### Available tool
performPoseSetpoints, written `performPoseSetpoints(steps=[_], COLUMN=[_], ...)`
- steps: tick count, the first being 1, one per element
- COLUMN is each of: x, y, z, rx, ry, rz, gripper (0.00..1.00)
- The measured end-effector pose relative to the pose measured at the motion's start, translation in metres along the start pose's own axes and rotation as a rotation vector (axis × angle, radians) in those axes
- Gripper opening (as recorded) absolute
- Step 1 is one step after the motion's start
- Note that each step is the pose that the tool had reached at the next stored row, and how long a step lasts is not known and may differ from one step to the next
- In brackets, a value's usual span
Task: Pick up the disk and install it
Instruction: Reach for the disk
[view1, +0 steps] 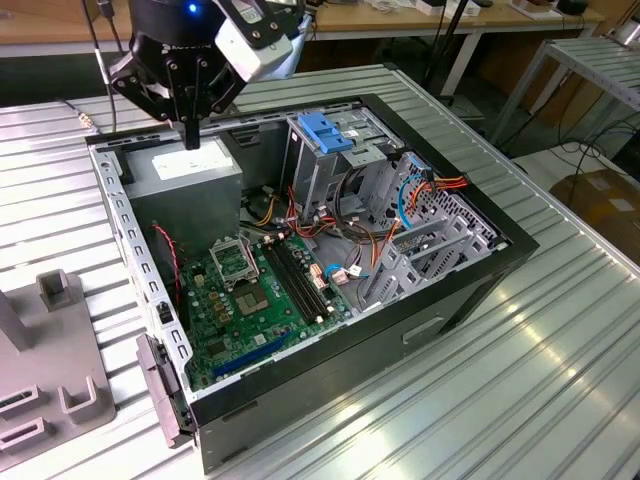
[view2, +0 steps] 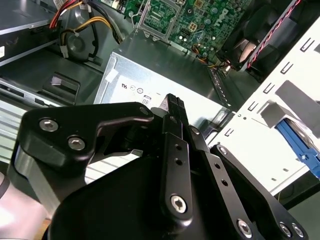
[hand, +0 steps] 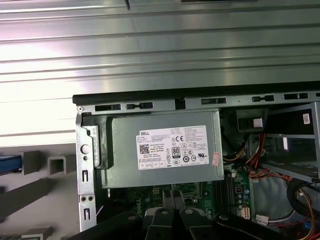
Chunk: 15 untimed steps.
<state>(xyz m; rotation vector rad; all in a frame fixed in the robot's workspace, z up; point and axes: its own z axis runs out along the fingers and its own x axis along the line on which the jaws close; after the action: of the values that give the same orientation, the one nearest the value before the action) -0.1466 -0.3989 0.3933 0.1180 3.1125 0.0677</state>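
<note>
My gripper (view1: 191, 138) hangs over the open computer case (view1: 470, 285), just above the grey power supply box (view1: 195, 172) in its far corner on the exterior view's left. Its black fingers stand together, shut, with nothing between them; in both wrist views the gripper (view2: 172, 104) (hand: 173, 198) points at the power supply's white sticker (hand: 172, 148). The disk cannot be made out. A blue strip (hand: 10, 164) shows at the picture's edge beside the grey holder (hand: 55, 165), and I cannot tell what it is.
Inside the case lie the green motherboard (view1: 255, 290), red and orange cables (view1: 375, 240) and a metal drive cage (view1: 315, 175) topped by a blue latch (view1: 325, 130). A grey slotted holder (view1: 45, 370) stands on the ribbed metal table (view1: 540, 370) at the exterior view's left.
</note>
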Motion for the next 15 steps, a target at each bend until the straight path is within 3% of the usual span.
performPoseSetpoints(steps=[15], x=[0.0087], y=[-0.0007], z=[-0.0003], rx=[0.0], ry=[0.0], rz=[0.0], gripper=[0.1])
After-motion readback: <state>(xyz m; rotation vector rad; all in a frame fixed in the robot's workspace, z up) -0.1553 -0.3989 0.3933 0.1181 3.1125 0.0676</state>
